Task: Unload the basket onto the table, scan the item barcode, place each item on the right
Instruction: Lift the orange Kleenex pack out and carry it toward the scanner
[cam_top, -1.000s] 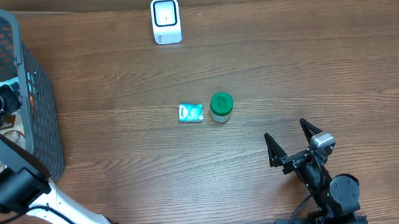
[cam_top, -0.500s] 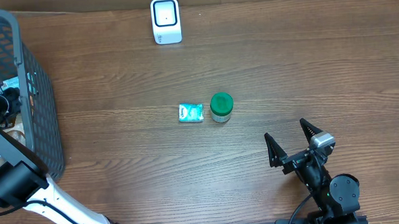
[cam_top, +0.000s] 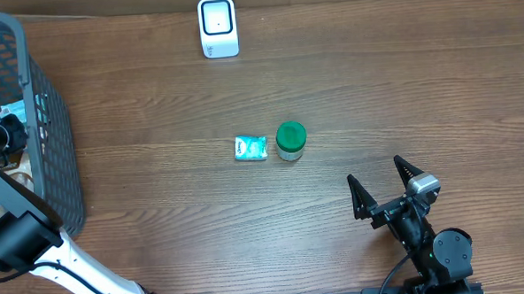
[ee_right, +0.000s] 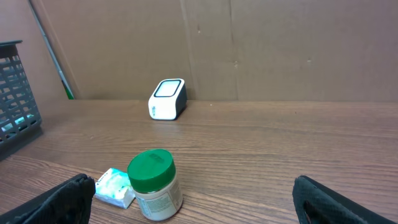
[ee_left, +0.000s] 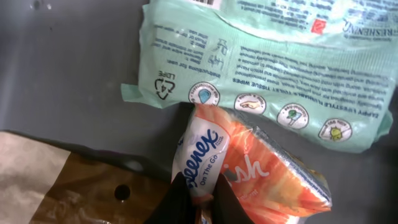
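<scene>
Grey plastic mesh basket (cam_top: pixel 56 129) sits at the far left edge of the brown wooden table (cam_top: pixel 418 78). Left arm reaches down into it, so the left gripper (ee_left: pixel 200 186) is inside the basket.

Left wrist view: the two dark fingers (ee_left: pixel 180 202) are together, pinched on the lower end of an orange-and-white soft tissue pack (ee_left: pixel 249 168); "Kleenex On The Go" is readable on it. The pack lies tilted over the grey basket floor, and I cannot tell if it is lifted off. Its upper end meets a pale green flat wipes pouch (ee_left: pixel 261 68), printed side up, with a recycling mark and a row of round icons showing. A brown paper bag (ee_left: pixel 68 193) with a small round hole lies lower left, just beside the fingers.

So the item is in the basket, gripped, well apart from the scanner.

White boxy barcode scanner (cam_top: pixel 218 27) stands upright at the back edge, top centre, dark window facing up and forward.

Mid-table: small teal foil packet (cam_top: pixel 250 147) lies flat. Clear jar with green round lid (cam_top: pixel 290 139) stands upright just to its right; I cannot tell if they touch.

Lower right: right gripper (cam_top: pixel 374 169) is near the front edge, fingers spread wide apart with nothing between them, aimed toward the jar and scanner.
</scene>
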